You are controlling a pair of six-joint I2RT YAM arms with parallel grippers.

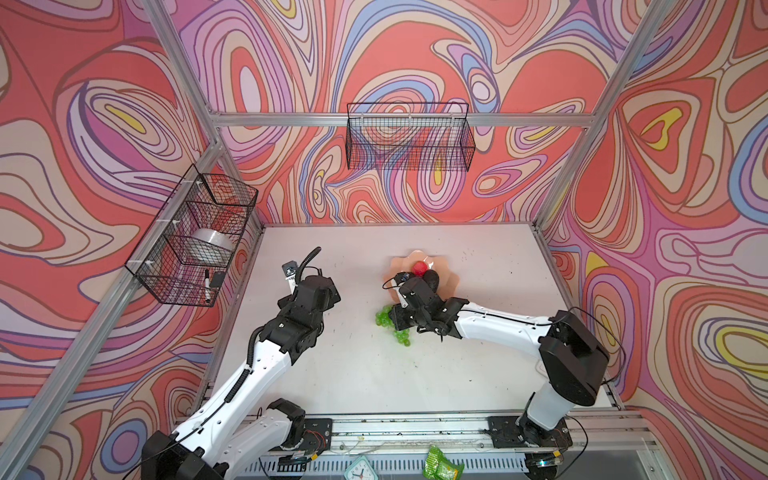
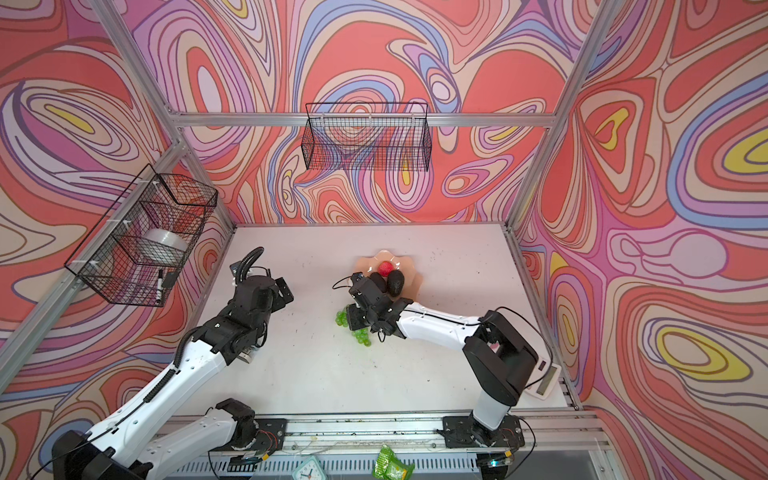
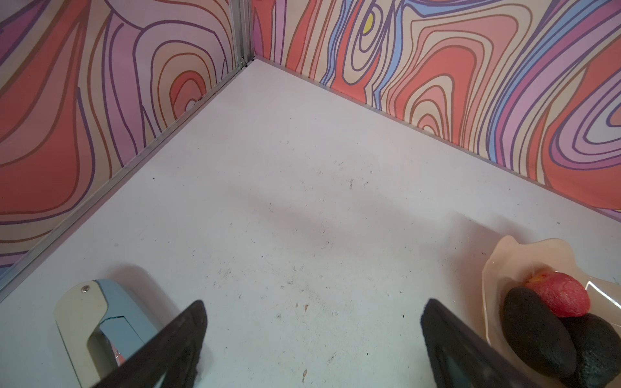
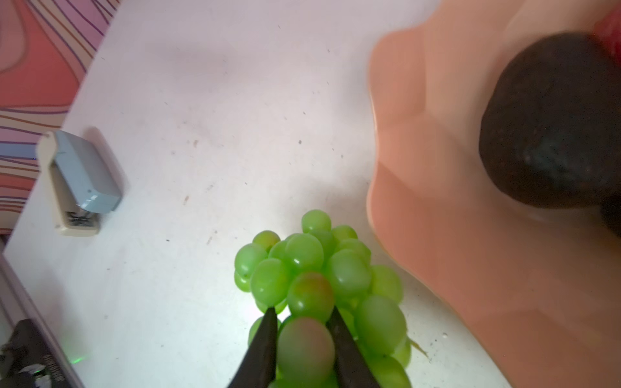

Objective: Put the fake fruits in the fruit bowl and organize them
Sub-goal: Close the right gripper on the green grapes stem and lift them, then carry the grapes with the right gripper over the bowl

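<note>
The bunch of translucent green grapes (image 4: 312,285), one berry blushed brown, is held up over the middle of the white bench (image 4: 235,100), just beside the rim of the wide peach-pink scalloped fruit bowl (image 4: 437,151). The right gripper (image 4: 301,310) is clamped on one berry. The bowl, toward the bench's far edge, holds two dark bumpy avocados (image 3: 534,332) and a small red-pink fruit (image 3: 559,299); the left gripper (image 3: 314,304) hangs with its jaws spread wide.

Robot lab test cell, not a home. Bare white tabletop (image 1: 374,374) boxed by silver aluminium extrusion frame (image 1: 291,119) w/ printed pink-orange swirl wall panels (image 1: 415,50). Black wire-mesh basket (image 1: 409,137) hangs at 12 o'clock, second black wire basket (image 1: 195,237) at 9. 2 white-and-black robot arms (image 1: 266,365) bolted to slotted metal rail (image 1: 415,428) at 6, cables exposed.
</note>
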